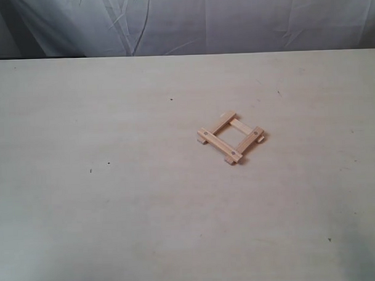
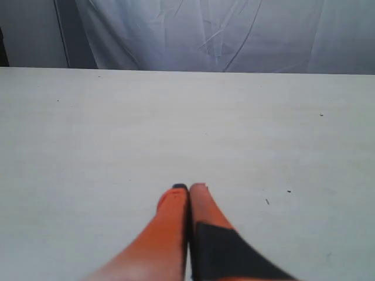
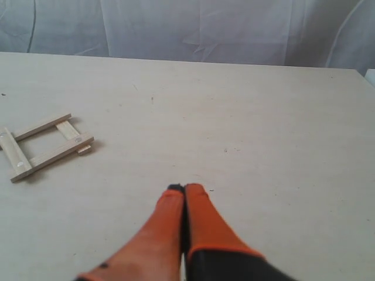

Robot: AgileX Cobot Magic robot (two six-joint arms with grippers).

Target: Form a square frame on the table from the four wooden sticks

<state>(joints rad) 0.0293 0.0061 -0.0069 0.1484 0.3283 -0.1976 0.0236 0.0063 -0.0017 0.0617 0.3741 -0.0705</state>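
Hollow square frame of four pale wooden sticks (image 1: 220, 143): assembled on cream table (image 1: 85, 199), just right of centre. Left claw (image 2: 188, 188), right claw (image 3: 185, 188): pressed together, empty. Task looks done.

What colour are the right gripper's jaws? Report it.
Orange, black toward the base; right gripper shows best in right wrist view.

The square frame (image 1: 218, 145) is pale, honey-tinted wood with small greyish dots (image 1: 256, 134) near its corners. The table (image 1: 115, 198) is cream-beige with faint grain and a few tiny dark specks (image 1: 109, 162), and the cloth (image 1: 232, 22) is pale grey-white, streaked with creases. The left gripper (image 2: 188, 188) and the right gripper (image 3: 184, 188) are bright orange, each with a black patch and one black tip.
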